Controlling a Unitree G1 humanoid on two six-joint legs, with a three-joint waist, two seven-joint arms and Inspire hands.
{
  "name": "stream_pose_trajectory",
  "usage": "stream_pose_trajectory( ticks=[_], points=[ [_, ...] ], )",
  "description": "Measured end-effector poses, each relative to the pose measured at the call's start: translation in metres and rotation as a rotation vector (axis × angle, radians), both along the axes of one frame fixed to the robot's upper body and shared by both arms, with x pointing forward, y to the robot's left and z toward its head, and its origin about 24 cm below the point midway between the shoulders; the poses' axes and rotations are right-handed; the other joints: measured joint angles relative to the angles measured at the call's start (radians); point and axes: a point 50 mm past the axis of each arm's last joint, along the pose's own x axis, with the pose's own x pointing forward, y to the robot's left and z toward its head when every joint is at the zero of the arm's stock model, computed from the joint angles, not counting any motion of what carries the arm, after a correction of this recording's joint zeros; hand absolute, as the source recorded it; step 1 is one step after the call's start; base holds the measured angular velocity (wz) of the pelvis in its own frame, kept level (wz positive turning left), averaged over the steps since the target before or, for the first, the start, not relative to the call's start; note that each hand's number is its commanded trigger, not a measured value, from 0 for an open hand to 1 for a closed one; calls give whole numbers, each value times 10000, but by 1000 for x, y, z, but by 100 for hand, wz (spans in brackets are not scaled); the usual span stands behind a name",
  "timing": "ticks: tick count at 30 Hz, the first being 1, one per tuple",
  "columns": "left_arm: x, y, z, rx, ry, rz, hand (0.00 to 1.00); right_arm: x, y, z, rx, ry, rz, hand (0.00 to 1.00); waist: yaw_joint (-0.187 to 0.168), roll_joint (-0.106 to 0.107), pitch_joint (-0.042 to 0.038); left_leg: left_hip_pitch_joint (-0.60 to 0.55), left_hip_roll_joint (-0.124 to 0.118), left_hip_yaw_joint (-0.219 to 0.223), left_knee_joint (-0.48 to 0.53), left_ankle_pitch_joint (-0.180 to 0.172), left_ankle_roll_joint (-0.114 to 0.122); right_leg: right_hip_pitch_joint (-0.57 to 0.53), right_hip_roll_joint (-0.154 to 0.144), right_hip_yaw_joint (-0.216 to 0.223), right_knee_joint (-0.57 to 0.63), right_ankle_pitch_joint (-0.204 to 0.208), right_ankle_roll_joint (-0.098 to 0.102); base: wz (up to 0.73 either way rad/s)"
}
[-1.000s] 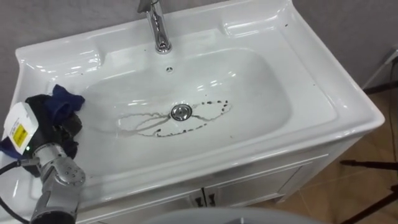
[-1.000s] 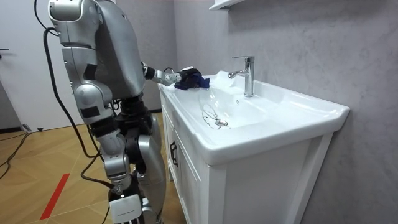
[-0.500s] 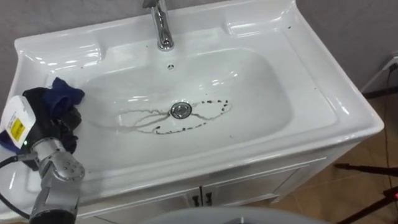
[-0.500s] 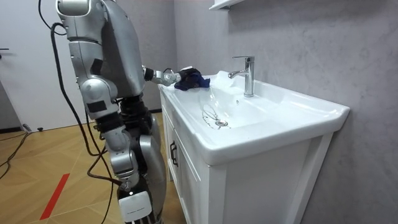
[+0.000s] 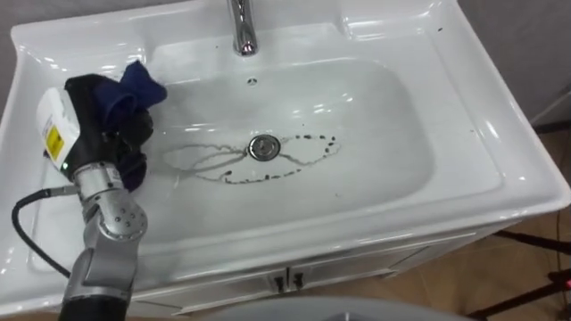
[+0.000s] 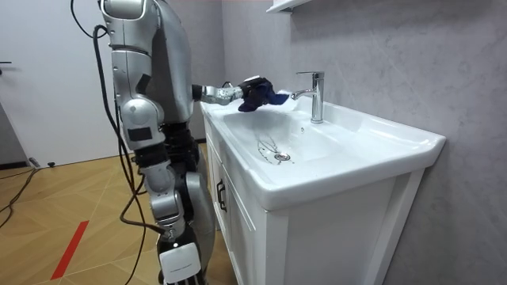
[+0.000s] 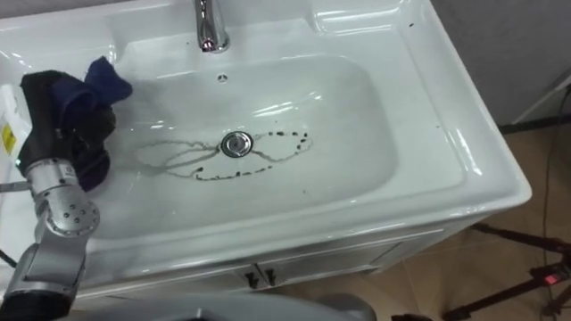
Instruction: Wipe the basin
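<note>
Nearest, along the bottom edge: front of a white cabinet [image 5: 375, 263], flat doors, two small dark pulls [image 5: 284, 282] at the centre seam. At lower right, a strip of wooden floor [image 5: 513, 285].

Next in, from the lower left: jointed metal forearm, then the left hand [image 5: 94, 134] over the left side of the basin [image 5: 401, 143]. Dark fingers closed round a cloth [image 5: 141, 85]. Cloth dark blue, soft, bunched into a wad, one crumpled corner sticking out toward the faucet [image 5: 243, 31]. Position: above the left slope of the bowl, well apart from the drain [image 5: 264, 147]. Contact with the ceramic: cannot tell from the eye views. In the room view, held slightly above rim level, near the faucet.

Basin: white glazed ceramic, glossy with window glints, rounded-rectangular bowl set in a broad flat worktop [image 5: 500, 134] with a raised back lip. Drain: small round metal disc at the bowl's middle. Around it, dark marks [image 5: 312, 140]: thin looping lines to the left, a dotted curve of specks to the right, all on the bowl floor.

Further back: tiny round overflow hole [image 5: 253, 82] on the rear wall of the bowl, directly below the faucet. Faucet chrome, cylindrical, upright at back centre.

Room view: standing upright in front of the vanity on the room view's left, left arm stretched out. Behind the vanity, a grey rough-plastered wall [image 6: 396, 63].
</note>
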Motion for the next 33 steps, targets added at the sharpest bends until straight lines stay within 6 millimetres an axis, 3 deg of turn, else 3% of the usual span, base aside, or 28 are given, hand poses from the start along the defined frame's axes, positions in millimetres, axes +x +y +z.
stream_pose_trajectory(
  ticks=[7,18,27,29,33],
  points=[
    [3,-12,2,-121,-231,-589,100,0,2,0,162,-101,139,0,-201,-28,19,-25,27,6,2,0,-1,-52,24,-8,-35,3,-6,-1],
    [3,-21,-1,-180,-156,-933,100,-6,6,-1,501,153,344,0,-210,-148,-17,-24,31,5,0,0,-1,9,27,-25,-159,15,-22,0],
    [2,-30,-8,-280,335,-1493,100,-11,6,-1,587,420,288,0,-228,-191,15,144,37,21,-6,0,-1,176,37,-16,-176,15,-22,0],
    [1,-29,-13,-236,607,-1529,100,-10,6,-1,632,452,319,0,-226,-184,11,160,38,18,-6,0,-1,188,38,-17,-167,16,-23,0],
    [-10,-19,-49,-166,2516,-1187,100,-13,5,-1,601,640,207,0,-239,-125,-10,169,40,21,-6,0,-1,193,52,6,-163,32,-44,-2]
  ],
)
